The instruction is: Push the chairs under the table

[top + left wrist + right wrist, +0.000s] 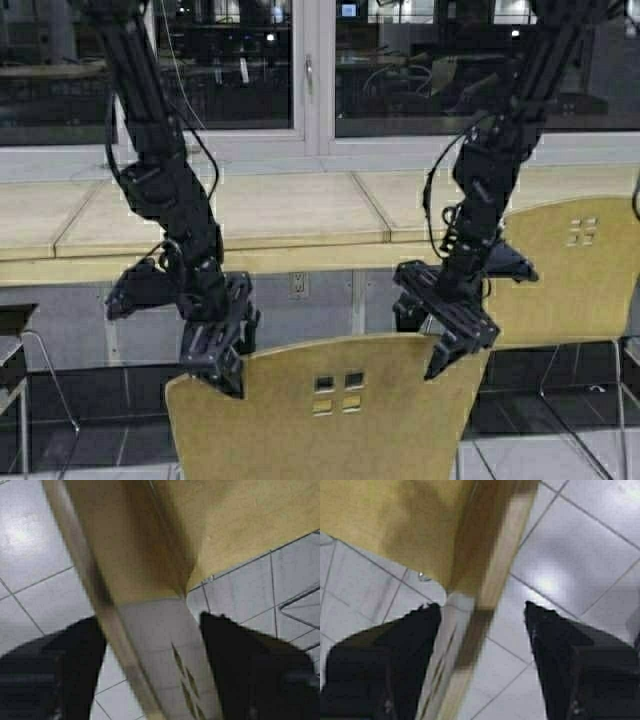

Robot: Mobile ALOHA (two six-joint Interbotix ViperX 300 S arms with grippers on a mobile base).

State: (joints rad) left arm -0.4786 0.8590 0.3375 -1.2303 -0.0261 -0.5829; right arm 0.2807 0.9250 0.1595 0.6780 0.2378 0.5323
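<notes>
The nearest tan chair [335, 410] stands in front of me, its curved back with square cutouts facing me. My left gripper [215, 365] sits over the back's top left corner. My right gripper [455, 350] sits over its top right corner. In the left wrist view the open gripper [151, 620] straddles the chair's back edge [145, 555]. In the right wrist view the open gripper [481, 607] straddles the chair's edge [490, 565] too. A second tan chair [570, 260] stands at the right against the long pale-wood table [250, 215].
A dark window runs behind the table. A wall socket [297, 285] sits under the table top. A metal-framed seat [15, 365] shows at the left edge. Grey floor tiles [580, 545] lie below the chair.
</notes>
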